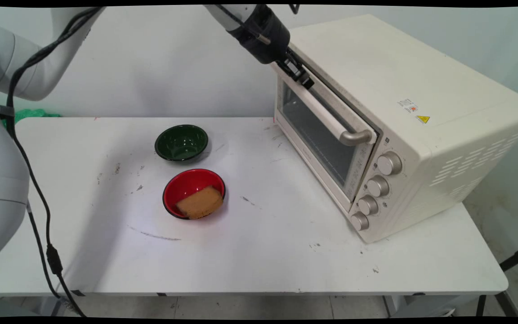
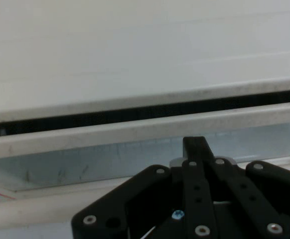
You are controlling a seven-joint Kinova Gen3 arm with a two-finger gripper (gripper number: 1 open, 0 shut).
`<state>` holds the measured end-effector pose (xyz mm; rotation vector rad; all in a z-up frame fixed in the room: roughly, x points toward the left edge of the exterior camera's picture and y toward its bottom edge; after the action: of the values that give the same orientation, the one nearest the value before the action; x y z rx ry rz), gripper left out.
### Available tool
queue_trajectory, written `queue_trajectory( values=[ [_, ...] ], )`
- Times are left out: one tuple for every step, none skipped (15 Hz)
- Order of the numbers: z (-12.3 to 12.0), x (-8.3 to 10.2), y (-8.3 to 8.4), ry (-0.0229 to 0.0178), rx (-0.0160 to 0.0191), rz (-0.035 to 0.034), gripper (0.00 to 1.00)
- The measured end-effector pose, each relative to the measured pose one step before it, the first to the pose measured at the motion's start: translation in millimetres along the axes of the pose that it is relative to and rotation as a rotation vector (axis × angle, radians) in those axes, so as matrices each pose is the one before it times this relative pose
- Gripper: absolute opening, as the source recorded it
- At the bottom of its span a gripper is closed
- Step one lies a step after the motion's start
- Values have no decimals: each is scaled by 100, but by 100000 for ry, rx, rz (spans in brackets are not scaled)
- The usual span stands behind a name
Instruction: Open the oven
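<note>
The oven [image 1: 403, 112] stands on the right of the surface [image 1: 263, 252], its door [image 1: 319, 135] all but closed, a dark gap along the top edge; the door handle [image 1: 326, 118] is a long pale bar running across the door's upper part, its long axis slanting from upper left to lower right in main view; the tool [image 1: 301, 77] sits at the bar's upper-left end, coming in from above-left, touching or just beside it; in hand view the fingers [image 2: 197, 149] look clenched together, w/ nothing visibly between them; whether they grasp the bar can't be told. Well apart, mid-surface: a red bowl [image 1: 182, 182] w/ a brown slab of bread [image 1: 199, 201] in it; a green bowl [image 1: 181, 142] just behind.
</note>
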<state>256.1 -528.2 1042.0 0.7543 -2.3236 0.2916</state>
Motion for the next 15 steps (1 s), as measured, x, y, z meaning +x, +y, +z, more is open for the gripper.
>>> queue_trajectory(
  values=[
    [-159, -219, 9, -295, 68, 418, 0],
    [-229, -315, 11, -398, 56, 517, 0],
    [-207, -297, 8, -304, 89, 333, 0],
    [-220, -337, -7, -285, 152, 381, 0],
    [-249, -414, -11, -308, 212, 458, 0],
    [-258, -461, -22, -306, 252, 461, 0],
    [-205, -436, -25, -284, 229, 367, 0],
    [-194, -515, -10, -368, 197, 494, 0],
    [-167, -543, -6, -392, 228, 517, 0],
    [-93, -520, -23, -303, 195, 427, 0],
    [-66, -353, -9, -183, 145, 243, 0],
    [-55, -510, -5, -225, 224, 430, 0],
    [-17, -316, -5, -132, 129, 260, 0],
    [-15, -493, 1, -138, 197, 316, 0],
    [-11, -305, 1, -56, 150, 190, 0]
  ],
)
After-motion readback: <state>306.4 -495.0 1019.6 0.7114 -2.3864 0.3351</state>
